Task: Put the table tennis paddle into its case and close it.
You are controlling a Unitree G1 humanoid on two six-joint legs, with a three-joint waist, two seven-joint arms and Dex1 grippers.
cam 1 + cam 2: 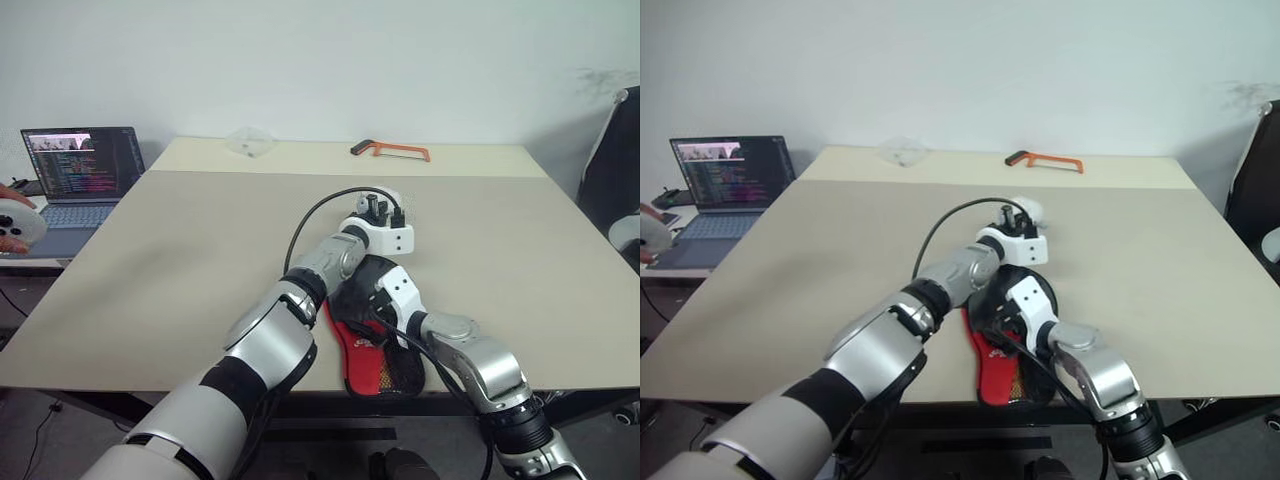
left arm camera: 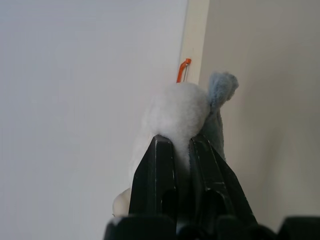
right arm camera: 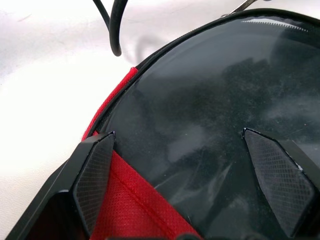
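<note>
The case (image 1: 372, 352) lies at the table's near edge, red lower part toward me and dark top (image 3: 200, 100) farther in. Its grey-white plush charm (image 2: 180, 107) is pinched in my left gripper (image 2: 176, 142), which is shut on it and held level just beyond the case (image 1: 385, 210). My right gripper (image 3: 185, 170) hangs open over the case's dark top, its fingers (image 3: 95, 175) spread wide near the seam with the red fabric (image 3: 135, 200). The table tennis paddle is hidden from view.
An orange hacksaw (image 1: 390, 150) and a clear plastic piece (image 1: 248, 140) lie at the table's far edge. A laptop (image 1: 80, 170) stands off the left side, where a person's hand (image 1: 12, 225) holds a white round object. A dark chair (image 1: 615, 170) is at the right.
</note>
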